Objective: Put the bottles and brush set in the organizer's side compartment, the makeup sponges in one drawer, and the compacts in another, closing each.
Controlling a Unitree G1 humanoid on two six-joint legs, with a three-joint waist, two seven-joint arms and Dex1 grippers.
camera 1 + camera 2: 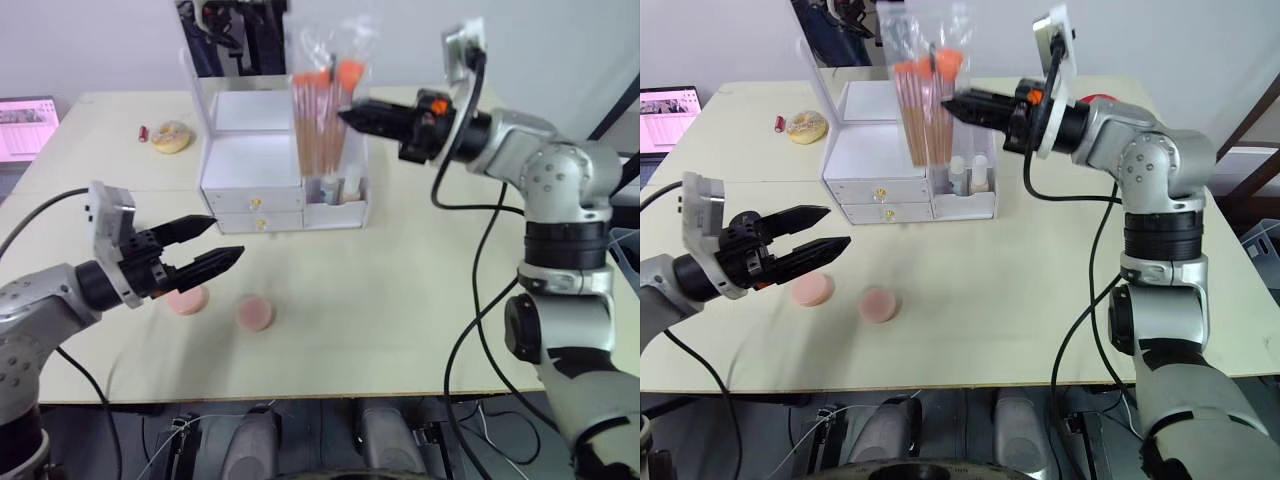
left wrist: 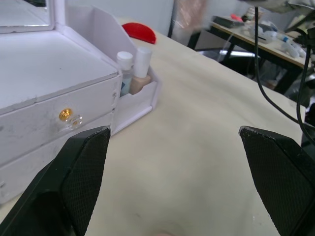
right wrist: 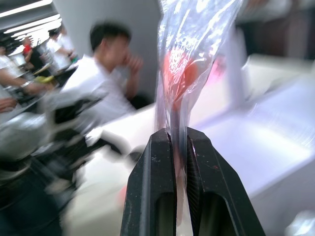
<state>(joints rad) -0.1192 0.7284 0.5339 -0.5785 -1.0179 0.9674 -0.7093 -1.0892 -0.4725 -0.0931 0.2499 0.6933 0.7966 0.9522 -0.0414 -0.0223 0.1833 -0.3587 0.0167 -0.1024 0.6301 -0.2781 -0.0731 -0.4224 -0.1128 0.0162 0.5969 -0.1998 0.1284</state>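
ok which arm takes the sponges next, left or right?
Left, probably. The left gripper hangs open just above the two pink sponges on the table. The right gripper is shut on the brush set, held over the organizer side compartment beside the bottles.

Ppl (image 3: 103,83) behind brush set (image 3: 189,73) blurred.

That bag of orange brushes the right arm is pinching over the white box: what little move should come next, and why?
Probably the right gripper should lower the brushes, still shut. It is shut on the brush set, whose lower end still hangs above the organizer's side compartment beside the two bottles. The left gripper hangs open above the makeup sponges, both drawers shut.
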